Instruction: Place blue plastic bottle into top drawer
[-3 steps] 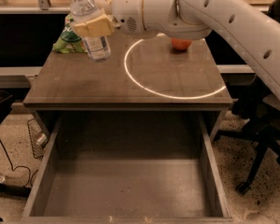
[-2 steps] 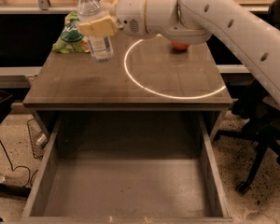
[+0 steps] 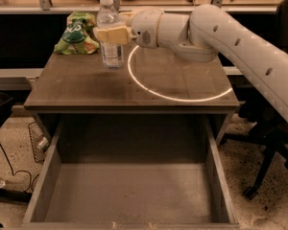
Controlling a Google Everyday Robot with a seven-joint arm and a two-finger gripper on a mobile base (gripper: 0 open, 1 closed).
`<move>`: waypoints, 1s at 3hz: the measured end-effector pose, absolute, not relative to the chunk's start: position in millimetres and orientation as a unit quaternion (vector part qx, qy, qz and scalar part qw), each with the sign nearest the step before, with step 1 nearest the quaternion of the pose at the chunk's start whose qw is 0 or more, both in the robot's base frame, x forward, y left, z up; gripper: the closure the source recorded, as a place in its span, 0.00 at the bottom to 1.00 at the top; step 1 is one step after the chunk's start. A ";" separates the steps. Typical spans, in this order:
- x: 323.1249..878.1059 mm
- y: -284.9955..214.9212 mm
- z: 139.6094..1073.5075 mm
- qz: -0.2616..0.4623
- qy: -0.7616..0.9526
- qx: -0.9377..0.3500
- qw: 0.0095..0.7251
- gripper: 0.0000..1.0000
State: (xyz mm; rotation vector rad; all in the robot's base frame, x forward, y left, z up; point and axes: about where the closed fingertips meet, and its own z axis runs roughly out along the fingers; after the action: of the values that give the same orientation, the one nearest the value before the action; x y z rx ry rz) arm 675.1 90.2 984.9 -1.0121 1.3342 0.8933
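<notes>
The blue plastic bottle (image 3: 110,51) is a clear bottle with a white cap, standing upright at the back left of the desk top. My gripper (image 3: 113,34) reaches in from the right and is shut on the bottle's upper body, its tan fingers (image 3: 105,34) across the front. I cannot tell whether the bottle's base touches the desk. The top drawer (image 3: 129,195) is pulled wide open below the desk's front edge, and nothing lies in it.
A green snack bag (image 3: 77,32) lies at the desk's back left corner, just left of the bottle. A bright ring of light (image 3: 177,97) shows on the desk top (image 3: 81,87). An office chair base (image 3: 266,157) stands to the right, a wire basket (image 3: 38,143) and cables to the left.
The gripper and bottle have shifted right and a little toward the desk's front, away from the green bag. The orange thing seen behind the arm no longer shows.
</notes>
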 end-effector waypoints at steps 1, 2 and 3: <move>686.8 85.2 966.6 0.402 0.582 -0.404 0.580 1.00; 692.0 88.3 947.9 0.421 0.589 -0.384 0.574 1.00; 694.1 97.4 931.6 0.432 0.596 -0.377 0.563 1.00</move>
State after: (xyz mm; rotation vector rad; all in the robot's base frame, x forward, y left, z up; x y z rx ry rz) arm 694.1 97.4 931.6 -0.8873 1.4033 1.0161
